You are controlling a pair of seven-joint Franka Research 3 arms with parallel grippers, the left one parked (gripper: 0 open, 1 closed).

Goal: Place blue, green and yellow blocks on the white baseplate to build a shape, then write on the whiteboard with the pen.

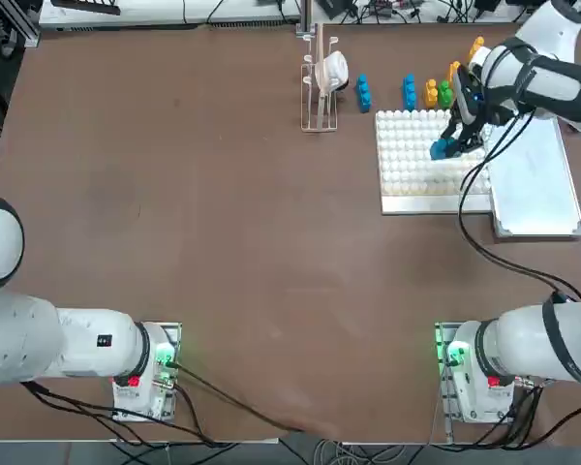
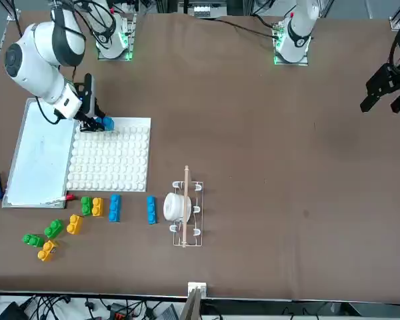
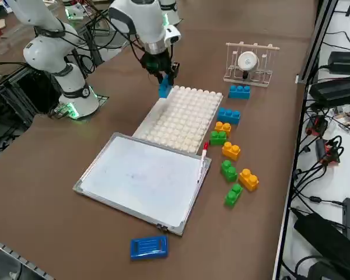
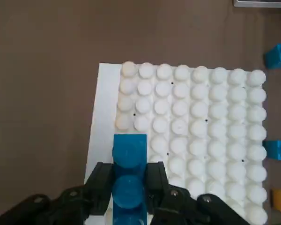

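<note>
Brown worktop (image 1: 223, 242): right gripper (image 4: 129, 187), jaws clamped on a blue block (image 4: 129, 173), hovers over the white baseplate's (image 4: 192, 136) edge, needing stud alignment before pressing down.

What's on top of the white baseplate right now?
No block stands on the white baseplate; its visible studs are bare. The right gripper holds a blue block over its edge; the studs beneath stay hidden.

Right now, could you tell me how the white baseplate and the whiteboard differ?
The white baseplate is square and studded except for a smooth strip along one edge; the whiteboard is longer, smooth and silver-framed. The right tool holds a blue block over the baseplate, while the pen lies along the whiteboard's edge. Both are white and lie flat, side by side.
</note>
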